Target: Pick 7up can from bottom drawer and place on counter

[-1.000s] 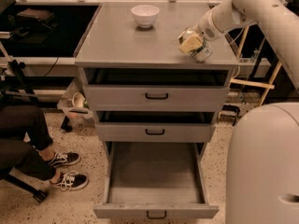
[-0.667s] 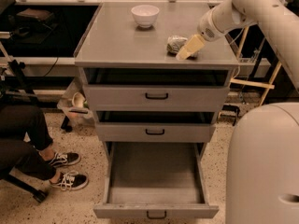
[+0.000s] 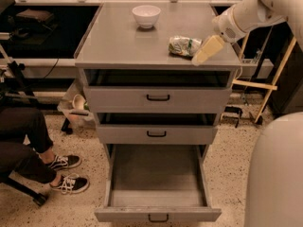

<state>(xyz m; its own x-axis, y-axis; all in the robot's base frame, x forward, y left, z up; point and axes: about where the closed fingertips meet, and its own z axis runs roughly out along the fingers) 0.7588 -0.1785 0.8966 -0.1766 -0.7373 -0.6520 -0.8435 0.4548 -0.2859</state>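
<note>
The 7up can [image 3: 184, 46] lies on its side near the worktop's [image 3: 123, 46] front right corner, long axis roughly along the front edge; which end is its top is unclear. The tool [image 3: 207, 51] sits at its right end; it is open, not gripping. Placing looks nearly done, and the next move calls for withdrawing without rolling the can.

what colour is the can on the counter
Green and white can, shown in the camera view; the gripper is beside it.
</note>
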